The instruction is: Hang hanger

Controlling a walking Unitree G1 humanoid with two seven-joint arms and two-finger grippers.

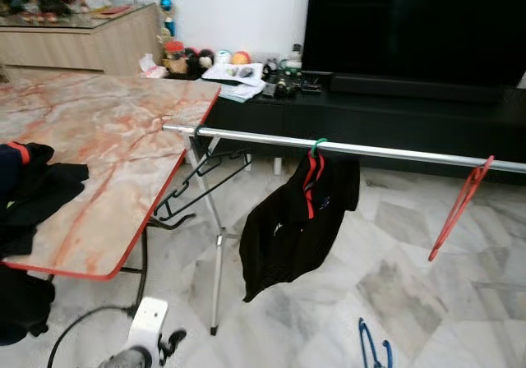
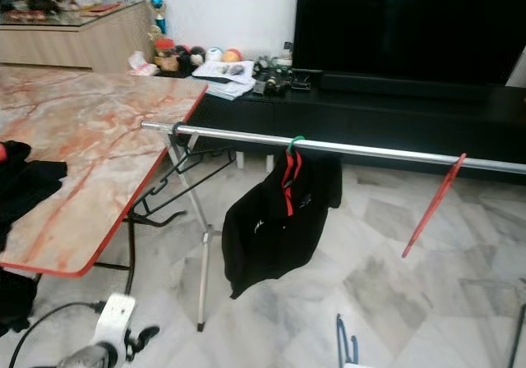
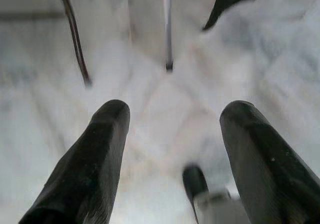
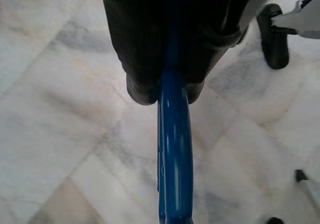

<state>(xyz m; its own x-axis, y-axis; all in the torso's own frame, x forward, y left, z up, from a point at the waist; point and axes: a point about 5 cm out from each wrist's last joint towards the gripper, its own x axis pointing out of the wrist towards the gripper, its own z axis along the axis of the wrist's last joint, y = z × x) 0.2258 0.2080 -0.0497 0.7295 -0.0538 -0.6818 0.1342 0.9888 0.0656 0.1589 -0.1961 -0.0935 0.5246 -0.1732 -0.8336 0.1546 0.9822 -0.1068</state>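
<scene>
Blue hanger (image 4: 175, 134) pinched in our right claw (image 4: 167, 91), low below rail (image 1: 345, 148); left claw (image 3: 172, 149) spread, empty. Next we lift, hook onto rail between black shirt (image 1: 296, 220) and red hanger (image 1: 460, 204).

Pale marble tiles with grey veins cover the floor (image 1: 411, 286). At the left stands a surface (image 1: 107, 138) with an orange-veined marble top and red edge. Along the far white wall (image 1: 238, 11) runs a low black cabinet (image 1: 394, 117) under a large dark screen (image 1: 411, 23), with small clutter (image 1: 238, 72) at its left end. A wooden sideboard (image 1: 82, 43) fills the far left corner.
</scene>
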